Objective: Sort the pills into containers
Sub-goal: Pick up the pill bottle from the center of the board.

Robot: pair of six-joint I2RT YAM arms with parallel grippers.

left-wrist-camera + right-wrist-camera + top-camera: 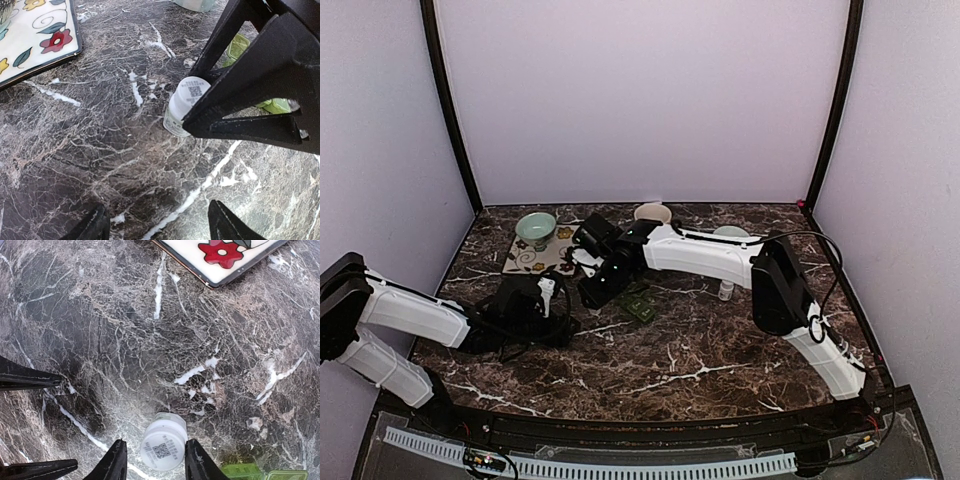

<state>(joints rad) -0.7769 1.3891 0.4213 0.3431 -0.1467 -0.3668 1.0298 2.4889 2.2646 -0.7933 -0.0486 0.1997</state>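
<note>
Right claw is spread at 6 o'clock of its wrist view. A white-capped pill bottle stands upright on the marble worktop between its fingers, with a gap showing on one side. Left claw tips enter at 9 o'clock, a floral tile lies at 1 o'clock, and a green pill box at 5 o'clock.

From the left wrist, that claw is also spread and holds nothing. The bottle stands at 12 o'clock of it, apart, with the right claw's black fingers around it.

From above, both claws meet near the worktop's centre, the pill box just at 3 o'clock of them.
</note>
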